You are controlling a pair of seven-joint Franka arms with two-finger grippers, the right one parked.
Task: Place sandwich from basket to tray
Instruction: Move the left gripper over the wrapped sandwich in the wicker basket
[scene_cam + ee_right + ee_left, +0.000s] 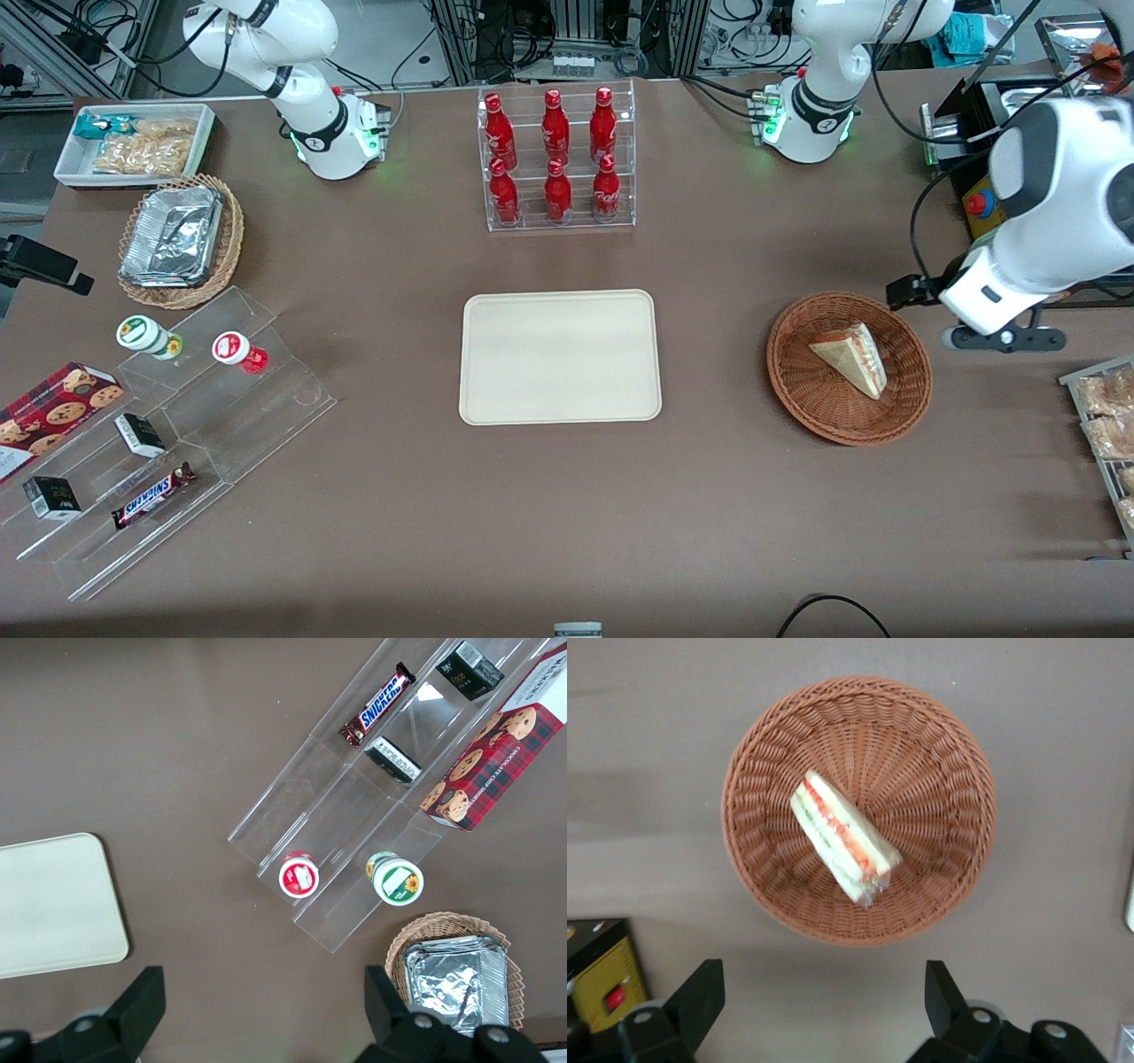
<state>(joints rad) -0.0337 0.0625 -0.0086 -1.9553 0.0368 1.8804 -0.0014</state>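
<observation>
Below your gripper (824, 1001), which hangs spread wide and empty, the sandwich (843, 838) lies in the basket (939, 771). The tray (560, 356) holds nothing.

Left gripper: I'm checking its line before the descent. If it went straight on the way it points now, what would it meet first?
Probably bare table just outside the basket rim, not the sandwich. The open gripper hangs above, the basket slightly ahead; depth is uncertain.

- Gripper (824, 1001): only the two dark fingertips (700, 992) show, spread wide; the body is cut off by the frame edge.
- Yellow box with red button (602, 988), at 8 o'clock from the basket (762, 868): cut off.
- Sandwich (843, 838): filling detail blurred.
</observation>
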